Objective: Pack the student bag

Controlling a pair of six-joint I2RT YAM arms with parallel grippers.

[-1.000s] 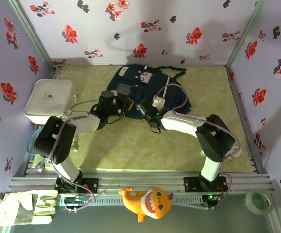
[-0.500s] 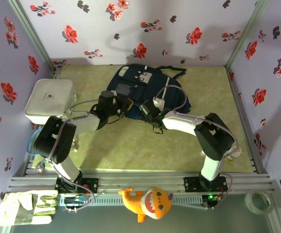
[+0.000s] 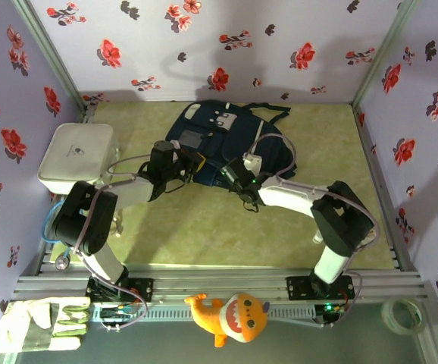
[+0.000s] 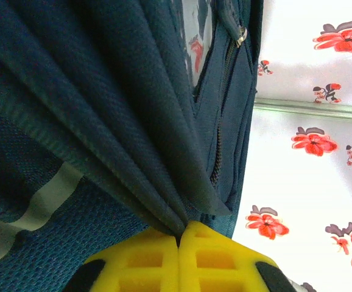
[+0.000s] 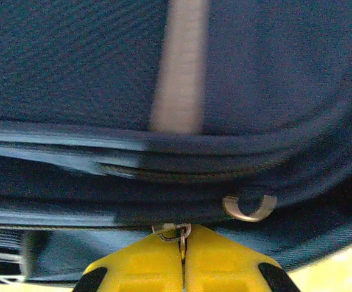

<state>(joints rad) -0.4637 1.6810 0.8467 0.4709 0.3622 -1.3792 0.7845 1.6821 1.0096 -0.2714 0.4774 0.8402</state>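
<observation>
The navy student bag (image 3: 234, 125) lies at the back middle of the green table. My left gripper (image 3: 195, 162) is at the bag's near left edge. In the left wrist view its yellow fingers (image 4: 145, 258) are shut on bunched folds of the bag's fabric (image 4: 103, 91), beside a white stripe (image 4: 42, 204). My right gripper (image 3: 229, 172) is at the bag's near edge, just right of the left one. The right wrist view shows it (image 5: 183, 236) shut on a small metal zipper pull (image 5: 173, 230). A second metal ring (image 5: 249, 208) hangs to the right of that pull on the bag (image 5: 255, 73).
A white rounded box (image 3: 75, 155) stands at the table's left edge. In front of the arm bases lie an orange shark plush (image 3: 230, 317), a pair of gloves (image 3: 41, 324) and a tape roll (image 3: 403, 315). Flowered walls close in three sides.
My right gripper and forearm have shifted a little to the right along the bag's near edge. The left gripper has stayed shut on the fabric, almost still.
</observation>
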